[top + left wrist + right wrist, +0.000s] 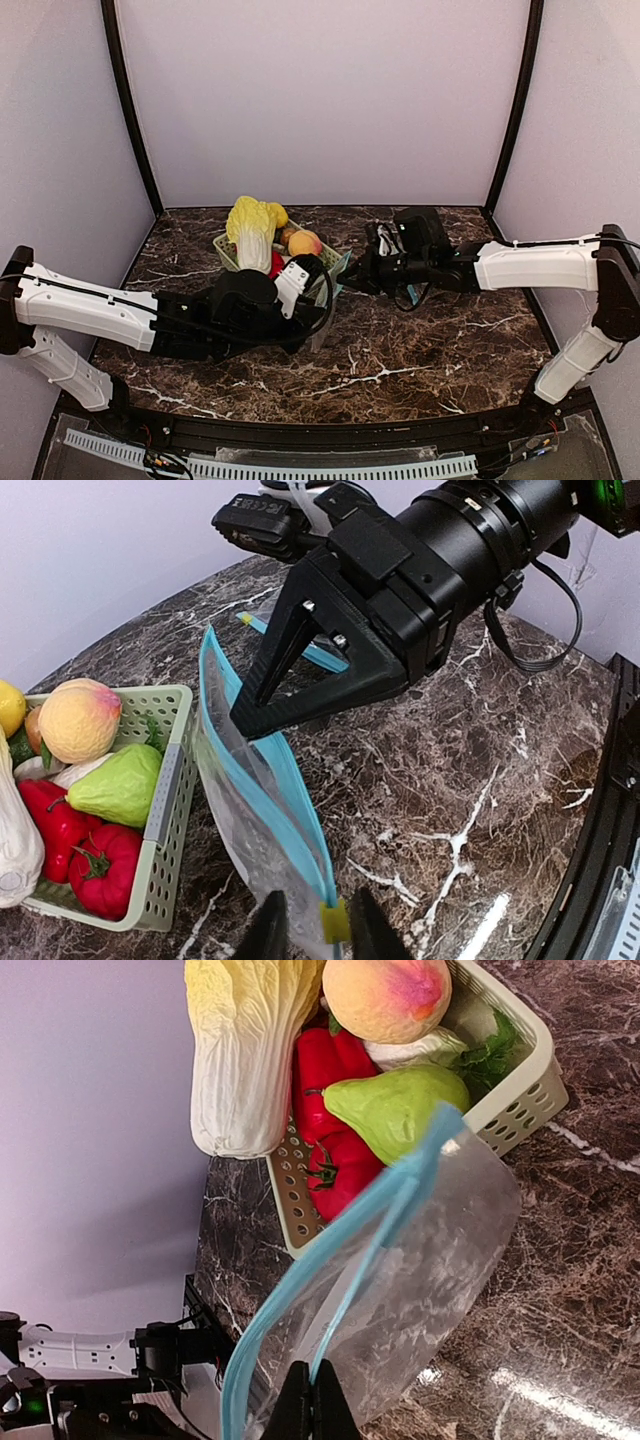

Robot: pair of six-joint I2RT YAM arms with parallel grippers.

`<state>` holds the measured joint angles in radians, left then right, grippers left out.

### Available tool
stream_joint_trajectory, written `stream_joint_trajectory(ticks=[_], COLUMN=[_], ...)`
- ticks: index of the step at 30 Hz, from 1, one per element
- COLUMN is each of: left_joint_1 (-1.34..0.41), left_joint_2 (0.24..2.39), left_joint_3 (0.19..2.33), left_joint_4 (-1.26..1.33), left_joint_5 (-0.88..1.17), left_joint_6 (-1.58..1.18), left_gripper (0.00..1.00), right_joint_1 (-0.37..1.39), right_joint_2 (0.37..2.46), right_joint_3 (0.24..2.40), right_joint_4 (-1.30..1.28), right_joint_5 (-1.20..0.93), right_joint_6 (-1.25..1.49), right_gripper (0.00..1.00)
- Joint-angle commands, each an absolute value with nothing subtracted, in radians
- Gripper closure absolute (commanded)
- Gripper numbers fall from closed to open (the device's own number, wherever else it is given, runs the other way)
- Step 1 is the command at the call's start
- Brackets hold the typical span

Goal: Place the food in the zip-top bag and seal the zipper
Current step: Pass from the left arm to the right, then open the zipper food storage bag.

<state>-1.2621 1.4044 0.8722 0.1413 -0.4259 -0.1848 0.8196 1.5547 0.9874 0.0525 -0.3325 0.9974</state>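
While the right gripper (240, 725) is pinched tight on the blue rim of the bag (250, 830), nothing is inside it yet. The peach (78, 720) and green fruit (120, 785) lie in the basket (175, 770) with the peppers (100, 865) and cabbage (240, 1060); I cannot find the eggplant. The bag is held up in the air just beside the basket's right wall, near the middle of the tabletop (430, 350).

The step looks like spreading the mouth. To do it well, the right pinch should hold one lip only. The other lip wants drawing away across the zipper, gently, so the film does not slip out and the bag does not shove the basket.

The left wrist view shows the slider (333, 920) at the near end of the rim, between the fingers of the left gripper (318, 935). They stand a little apart on either side of it, and I cannot tell whether they clamp it. The right wrist view shows what that one hides: the two blue strips slightly parted. Only the top view places the bag over the tabletop, though the arms cover most of it.
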Motion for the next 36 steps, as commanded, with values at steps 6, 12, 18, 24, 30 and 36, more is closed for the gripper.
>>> stream_joint_trajectory(ticks=[6, 12, 18, 24, 30, 36], left_joint_1=[-1.199, -1.110, -1.091, -1.086, -1.075, -1.062], left_joint_2=[1.279, 1.306, 1.399, 1.480, 1.515, 1.537], left_joint_3=[0.887, 0.913, 0.966, 0.987, 0.973, 0.967], left_joint_4=[0.064, 0.096, 0.142, 0.183, 0.170, 0.131], left_joint_5=[-0.294, -0.081, -0.011, 0.064, 0.033, -0.049], left_joint_6=[-0.459, -0.602, -0.646, -0.677, -0.686, -0.692], left_gripper=[0.26, 0.21, 0.19, 0.17, 0.30, 0.44], right_joint_1=[0.829, 0.853, 0.885, 0.900, 0.908, 0.919], right_joint_2=[1.471, 1.427, 1.398, 1.391, 1.385, 1.386], right_joint_3=[1.014, 1.026, 1.022, 1.024, 1.026, 1.023], right_joint_4=[-0.008, -0.093, -0.102, -0.107, -0.109, -0.114], right_joint_5=[-0.299, -0.306, -0.317, -0.308, -0.309, -0.292], right_joint_6=[0.793, 0.660, 0.612, 0.610, 0.599, 0.592], right_gripper=[1.00, 1.00, 1.00, 1.00, 1.00, 1.00])
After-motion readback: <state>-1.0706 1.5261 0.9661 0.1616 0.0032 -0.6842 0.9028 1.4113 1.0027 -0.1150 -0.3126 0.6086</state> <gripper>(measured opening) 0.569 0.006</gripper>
